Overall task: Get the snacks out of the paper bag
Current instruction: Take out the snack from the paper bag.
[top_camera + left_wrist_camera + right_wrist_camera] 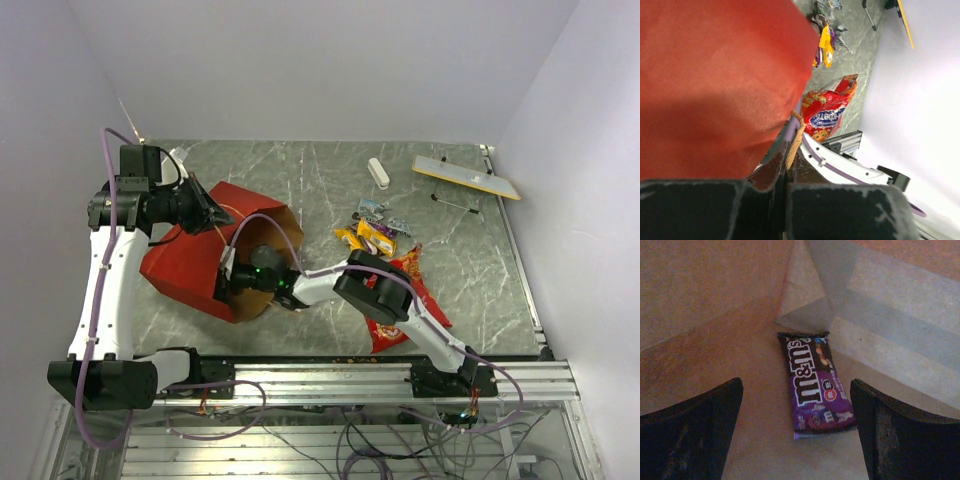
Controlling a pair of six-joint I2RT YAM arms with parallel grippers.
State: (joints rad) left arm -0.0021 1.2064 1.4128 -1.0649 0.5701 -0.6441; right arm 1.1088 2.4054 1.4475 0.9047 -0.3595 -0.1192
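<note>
Right claw [796, 386] is inside the paper bag [188, 265], with one purple candy pack [816, 385] in there.
The bag lies on its side on the table [300, 180], mouth toward the right arm. Left claw [786, 186] is pressed together on the bag's tan handle [795, 140] at the upper rim. Right claw reaches in through the mouth, spread wide, straddling the pack without touching it. The pack lies flat on the brown inner wall. Red chip bag [404, 272] and several small candy bars [372, 234] lie on the table right of the bag.

White "m&m's" lettering runs along the purple candy pack [817, 385] at frame centre. The blue logo on the chip bag [826, 112] is unreadable.
</note>
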